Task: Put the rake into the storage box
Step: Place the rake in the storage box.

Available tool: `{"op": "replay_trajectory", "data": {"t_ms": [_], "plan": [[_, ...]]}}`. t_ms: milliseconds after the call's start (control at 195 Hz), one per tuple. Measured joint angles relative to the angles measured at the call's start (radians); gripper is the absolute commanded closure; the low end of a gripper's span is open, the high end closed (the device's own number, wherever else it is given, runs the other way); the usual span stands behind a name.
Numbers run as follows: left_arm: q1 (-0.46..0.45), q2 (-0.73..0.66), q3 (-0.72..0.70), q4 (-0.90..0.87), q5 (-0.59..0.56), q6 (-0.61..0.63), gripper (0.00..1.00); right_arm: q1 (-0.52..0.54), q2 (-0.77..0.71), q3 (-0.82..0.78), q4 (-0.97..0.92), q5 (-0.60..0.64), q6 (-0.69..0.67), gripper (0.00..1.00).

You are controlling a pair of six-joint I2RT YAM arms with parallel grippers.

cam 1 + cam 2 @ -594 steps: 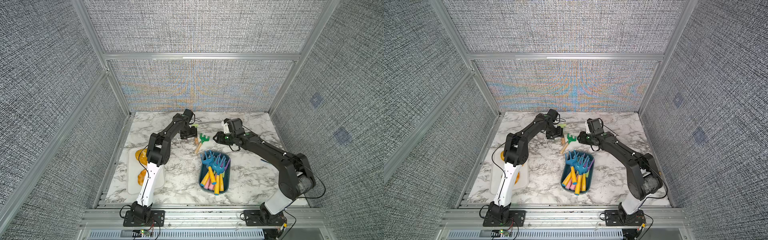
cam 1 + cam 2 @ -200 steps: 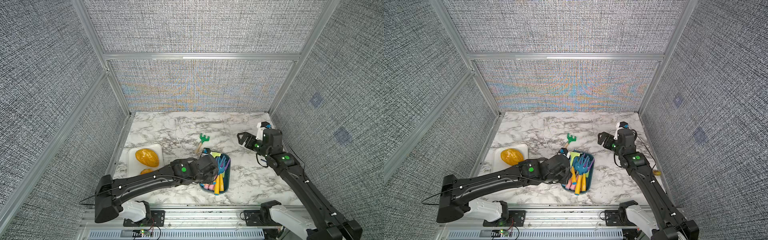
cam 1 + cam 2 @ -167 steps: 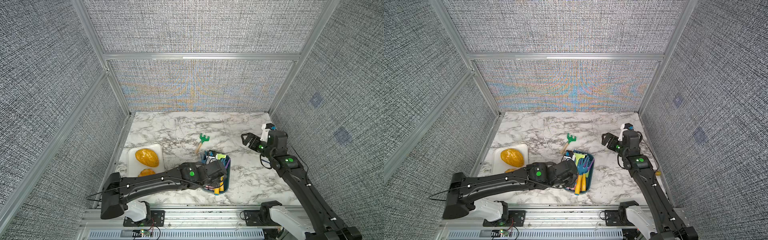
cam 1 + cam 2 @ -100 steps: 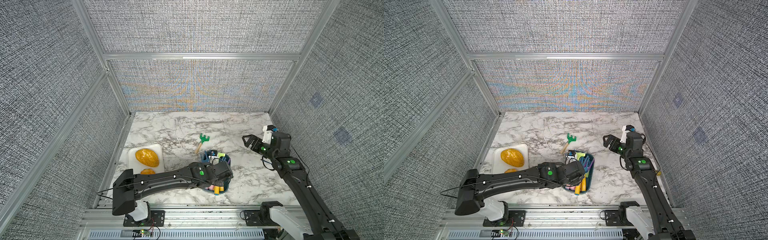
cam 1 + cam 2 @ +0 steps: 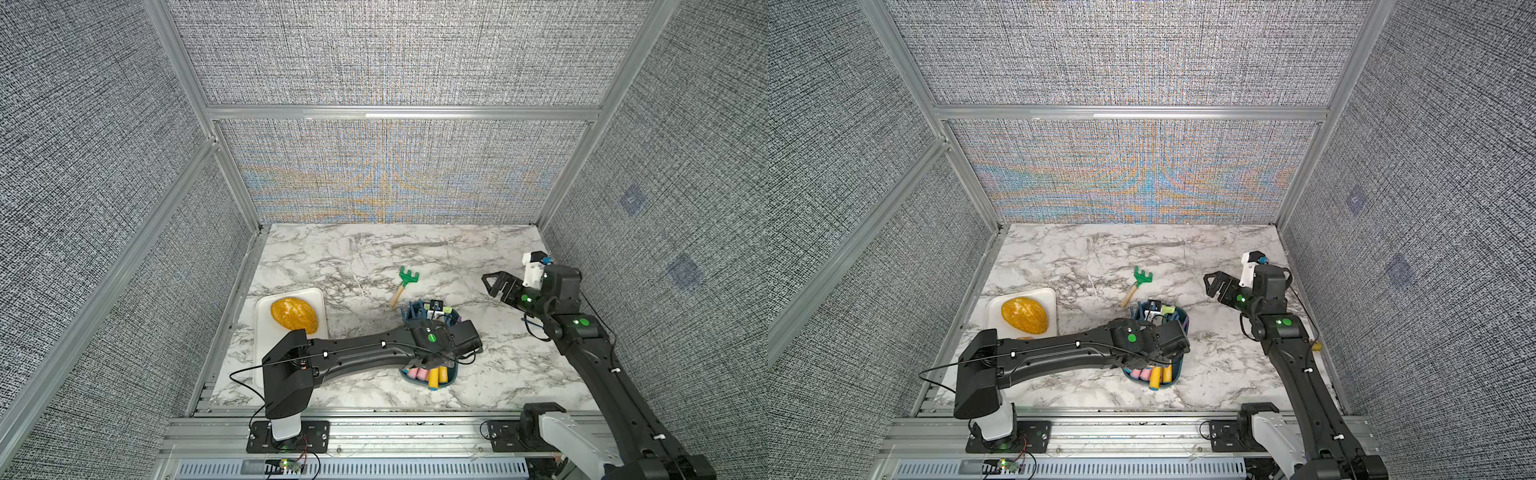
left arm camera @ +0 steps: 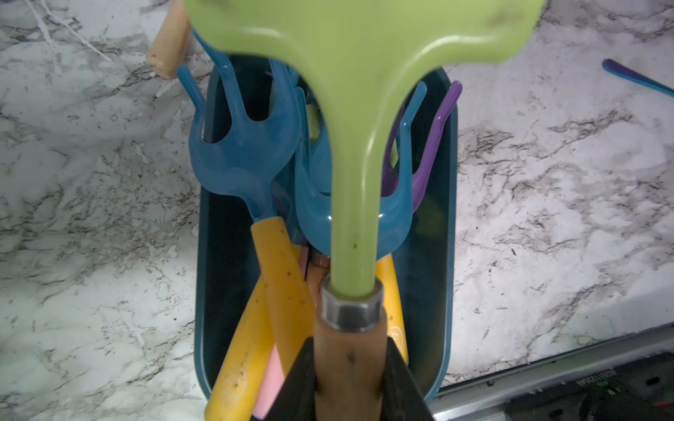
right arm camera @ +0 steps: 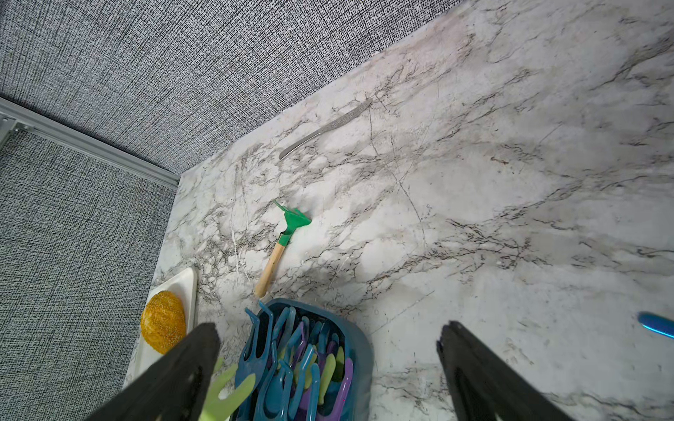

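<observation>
A white tray (image 5: 307,297) sits far left. My left gripper (image 6: 349,368) clamps the pale green rake (image 6: 355,182) by its wooden handle, head over the storage box (image 6: 443,218). A dark green rake (image 5: 405,280) lies just beyond. My right gripper (image 5: 496,284) hangs spread wide, empty.

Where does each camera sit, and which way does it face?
Top views: high in front, facing down on the white marble table; both arms show.
Left wrist: over the dark teal plastic storage box, along the lime-green wooden-handled rake in the shut left gripper.
Right wrist: past the open right gripper towards the table's back left corner.
Shared: both wrist views show that box.
</observation>
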Motion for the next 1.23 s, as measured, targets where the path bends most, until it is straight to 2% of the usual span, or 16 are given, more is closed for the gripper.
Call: {"op": "replay_trajectory", "data": {"t_ms": [118, 195, 610, 753, 1035, 1061, 1230], "plan": [[0.004, 0.016, 0.006, -0.026, 0.003, -0.006, 0.93, 0.000, 0.003, -0.003, 0.002, -0.007, -0.001, 0.01], [0.007, 0.024, 0.012, -0.038, 0.010, -0.009, 0.82, 0.000, 0.006, -0.003, 0.006, -0.011, -0.004, 0.01], [0.012, 0.030, 0.031, -0.068, 0.035, -0.024, 0.69, -0.001, 0.033, -0.003, 0.011, -0.043, -0.011, 0.01], [0.012, 0.023, 0.030, -0.069, 0.049, -0.026, 0.57, -0.001, 0.036, -0.003, 0.013, -0.052, -0.011, 0.01], [0.012, 0.017, 0.027, -0.070, 0.055, -0.026, 0.55, -0.001, 0.049, -0.007, 0.026, -0.060, -0.011, 0.01], [0.012, 0.015, 0.030, -0.071, 0.055, -0.026, 0.50, -0.001, 0.050, -0.007, 0.026, -0.061, -0.011, 0.01], [0.023, -0.018, 0.079, -0.093, 0.039, 0.004, 0.35, -0.001, 0.056, -0.007, 0.040, -0.067, -0.011, 0.01]]}}
